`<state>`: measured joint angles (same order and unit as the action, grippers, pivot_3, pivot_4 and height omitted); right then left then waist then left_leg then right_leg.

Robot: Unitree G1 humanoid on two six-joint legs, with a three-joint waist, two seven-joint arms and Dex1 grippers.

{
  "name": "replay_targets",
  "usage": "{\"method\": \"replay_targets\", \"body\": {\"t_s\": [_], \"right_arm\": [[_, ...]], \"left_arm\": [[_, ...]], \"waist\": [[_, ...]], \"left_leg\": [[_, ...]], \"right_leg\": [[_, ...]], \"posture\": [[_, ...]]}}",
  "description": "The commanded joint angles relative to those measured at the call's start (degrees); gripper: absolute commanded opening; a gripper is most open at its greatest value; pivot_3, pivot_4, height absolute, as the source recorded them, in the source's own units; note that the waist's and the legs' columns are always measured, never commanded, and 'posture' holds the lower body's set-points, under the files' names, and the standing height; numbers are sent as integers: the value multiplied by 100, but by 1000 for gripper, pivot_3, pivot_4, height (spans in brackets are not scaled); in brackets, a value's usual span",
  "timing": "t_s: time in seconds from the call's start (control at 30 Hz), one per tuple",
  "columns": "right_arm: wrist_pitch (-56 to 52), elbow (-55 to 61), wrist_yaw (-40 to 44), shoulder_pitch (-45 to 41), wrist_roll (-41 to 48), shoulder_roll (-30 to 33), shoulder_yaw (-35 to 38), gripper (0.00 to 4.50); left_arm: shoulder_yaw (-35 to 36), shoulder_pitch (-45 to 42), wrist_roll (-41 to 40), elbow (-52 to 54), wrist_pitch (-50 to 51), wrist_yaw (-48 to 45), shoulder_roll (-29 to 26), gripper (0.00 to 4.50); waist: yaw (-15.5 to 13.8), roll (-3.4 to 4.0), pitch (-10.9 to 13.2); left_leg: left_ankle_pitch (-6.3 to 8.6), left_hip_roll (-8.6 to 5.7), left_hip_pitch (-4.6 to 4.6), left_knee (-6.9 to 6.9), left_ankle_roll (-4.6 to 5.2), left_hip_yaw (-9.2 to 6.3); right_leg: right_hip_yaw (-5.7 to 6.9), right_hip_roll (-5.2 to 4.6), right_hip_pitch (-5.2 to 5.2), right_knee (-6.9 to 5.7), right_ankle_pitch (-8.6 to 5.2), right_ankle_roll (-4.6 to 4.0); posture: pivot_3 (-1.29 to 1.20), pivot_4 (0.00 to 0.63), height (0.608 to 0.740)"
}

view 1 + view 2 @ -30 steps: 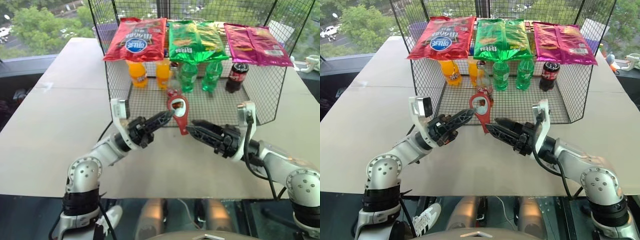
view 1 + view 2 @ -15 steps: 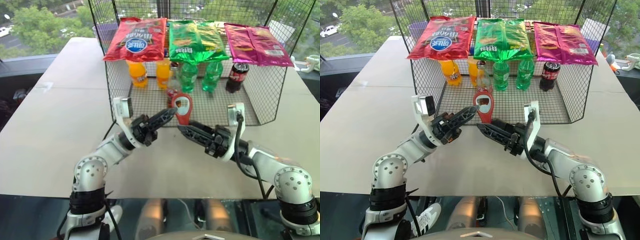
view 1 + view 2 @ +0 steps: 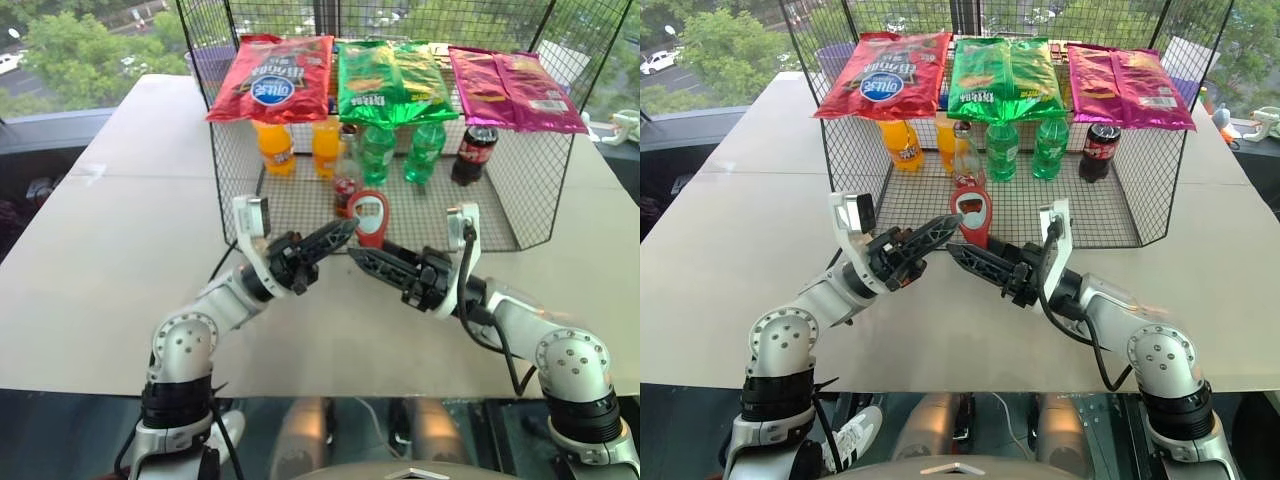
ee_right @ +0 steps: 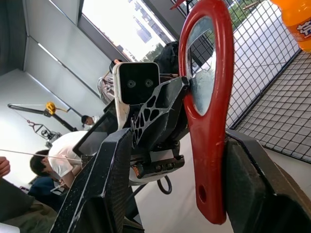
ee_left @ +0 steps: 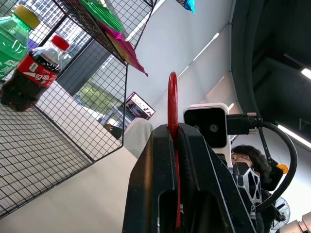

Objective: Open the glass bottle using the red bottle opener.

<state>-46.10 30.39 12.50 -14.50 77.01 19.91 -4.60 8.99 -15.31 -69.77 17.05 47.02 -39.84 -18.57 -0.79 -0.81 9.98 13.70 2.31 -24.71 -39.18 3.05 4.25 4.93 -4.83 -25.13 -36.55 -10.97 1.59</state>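
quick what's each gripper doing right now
Left gripper: shut on the red bottle opener.
Right gripper: open, fingers either side of the opener's handle, not clamped.

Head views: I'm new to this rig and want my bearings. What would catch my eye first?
The red opener, upright in mid-air over the table's near half: the left tool is shut on its head, and the right tool's fingers straddle its handle. Behind it a wire rack holds soda bottles under bright snack bags, and the glass bottle stands in it just beyond the opener.
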Motion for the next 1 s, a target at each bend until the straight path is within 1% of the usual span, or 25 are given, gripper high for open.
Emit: {"method": "replay_targets", "body": {"t_s": [0.03,0.07,0.1,0.13,0.23,0.37,0.47,0.63,0.67,0.7,0.73,0.77,0.8,0.83,0.93,1.0], "right_arm": [[24,88,149,-93,20,-57,14,1386],[31,83,165,-91,10,-67,25,896],[40,75,175,-91,5,-77,39,277],[50,64,195,-95,1,-82,58,71],[61,42,255,-99,-16,-75,108,14],[28,59,341,-76,-47,0,201,14],[3,94,415,-37,-71,100,296,0],[17,166,461,54,-90,271,494,0],[30,179,456,77,-90,291,534,0],[51,187,451,111,-99,311,583,0],[73,190,454,152,-120,331,629,0],[97,187,461,196,-162,351,669,0],[161,194,422,261,-227,326,719,0],[221,206,379,311,-278,295,755,0],[367,256,275,415,-374,216,842,0],[416,297,231,455,-406,182,873,0]], "left_arm": [[17,10,-14,214,-82,-46,-38,0],[17,23,-9,228,-80,-59,-51,0],[17,35,-9,240,-74,-74,-62,0],[19,48,-32,249,-54,-92,-76,0],[4,95,7,275,-26,-169,-176,0],[-51,212,356,318,-193,-358,-384,0],[37,162,363,220,-291,-277,-359,981],[105,157,676,315,-482,-228,-498,3233],[98,176,810,349,-542,-227,-558,3763],[33,194,1199,382,-766,-129,-610,4278],[-53,198,1645,403,-1044,3,-631,4400],[-183,193,2198,419,-1416,142,-649,4400],[-435,82,2931,325,-1786,422,-681,4400],[-616,-52,3407,213,-2083,541,-658,4400],[-955,-438,4317,-111,-2417,1046,-517,4400],[-1054,-621,4634,-274,-2459,1301,-390,4400]], "waist": [[0,0,0],[0,0,0],[1,0,0],[2,0,0],[2,0,0],[1,1,1],[-1,1,1],[0,1,1],[0,1,1],[0,2,1],[-1,2,1],[-6,2,1],[-11,2,1],[-22,2,1],[-42,1,1],[-29,1,1]], "left_leg": [[0,0,0,0,0,0],[0,0,0,0,0,0],[0,0,0,0,0,0],[0,0,0,1,0,0],[0,1,-1,1,0,0],[0,2,-1,1,0,0],[1,6,-2,1,-1,-1],[1,6,-4,3,-1,-1],[1,6,-4,5,-1,0],[1,6,-5,7,-1,0],[1,5,-4,9,-1,0],[1,4,-4,9,-1,0],[1,3,-4,10,-1,1],[1,3,-5,10,-1,1],[1,3,-9,9,-1,2],[2,4,-10,10,0,4]], "right_leg": [[0,0,0,0,0,0],[0,0,0,0,0,0],[0,0,0,0,0,0],[0,0,-1,0,0,0],[0,1,-1,0,0,0],[0,1,-2,1,0,0],[1,-1,-3,2,-1,0],[1,-3,-4,4,-1,0],[1,-2,-5,5,-1,0],[1,-1,-6,5,-1,-1],[1,0,-7,5,-1,-1],[1,0,-7,5,-1,-1],[1,0,-7,6,-1,-1],[2,-1,-6,8,-1,-1],[3,-6,-6,12,0,0],[0,-8,-5,15,1,1]], "posture": [[0,150,740],[0,150,740],[0,150,740],[0,150,740],[0,150,740],[0,150,740],[0,150,740],[0,150,740],[0,150,740],[0,150,740],[0,150,740],[0,150,740],[0,150,740],[0,150,740],[0,150,740],[0,150,740]]}}
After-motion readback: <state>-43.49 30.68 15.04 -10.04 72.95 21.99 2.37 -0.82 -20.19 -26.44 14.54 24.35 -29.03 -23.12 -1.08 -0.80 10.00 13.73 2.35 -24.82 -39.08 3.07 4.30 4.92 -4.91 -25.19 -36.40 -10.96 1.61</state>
